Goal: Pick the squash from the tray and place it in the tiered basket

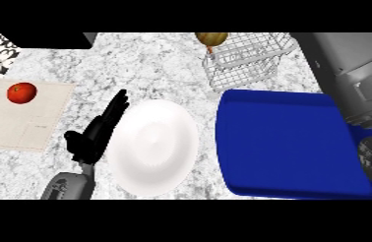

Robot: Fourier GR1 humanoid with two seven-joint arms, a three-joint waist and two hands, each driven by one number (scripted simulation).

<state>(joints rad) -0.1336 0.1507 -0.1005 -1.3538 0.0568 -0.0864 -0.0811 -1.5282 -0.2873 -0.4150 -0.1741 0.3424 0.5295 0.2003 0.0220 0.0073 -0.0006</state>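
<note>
Squash (pixel 211 38) sits atop tiered basket (pixel 243 64).

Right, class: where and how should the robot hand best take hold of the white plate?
Probably by its left rim. The white plate lies flat on the counter, so only the thin edge offers a hold. The left robot hand stands open right beside that rim, so it should come in low from the left and pinch the edge between thumb and fingers.
</note>
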